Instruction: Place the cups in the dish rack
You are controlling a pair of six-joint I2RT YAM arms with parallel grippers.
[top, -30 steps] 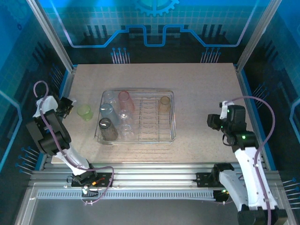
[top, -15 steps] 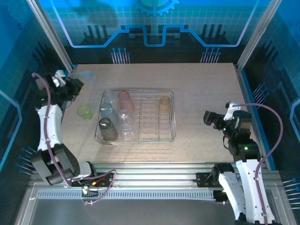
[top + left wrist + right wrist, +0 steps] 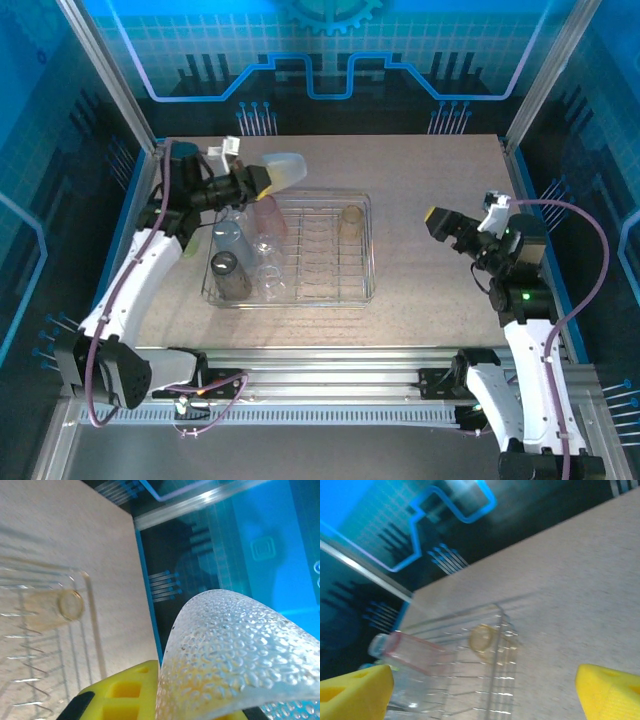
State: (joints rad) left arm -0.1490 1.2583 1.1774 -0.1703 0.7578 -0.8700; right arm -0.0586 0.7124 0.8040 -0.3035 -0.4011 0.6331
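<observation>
The left gripper (image 3: 258, 178), clenched on a clear cup (image 3: 285, 169) lying sideways with its long axis toward frame right, hovers at the upper-left corner of the dish rack (image 3: 372, 262) (the right gripper (image 3: 438, 221) gapes empty).

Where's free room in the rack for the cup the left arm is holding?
In the rack, the middle rows between the pink cup and amber cup, plus the near-right corner, are bare. Its left third is crowded.

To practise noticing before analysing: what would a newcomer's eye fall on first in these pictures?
The left tool holds a dimpled clear cup above the dish rack's far left corner. More coloured cups crowd the rack's left half, with a lone amber cup farther right. The right tool hangs open over the table.
</observation>
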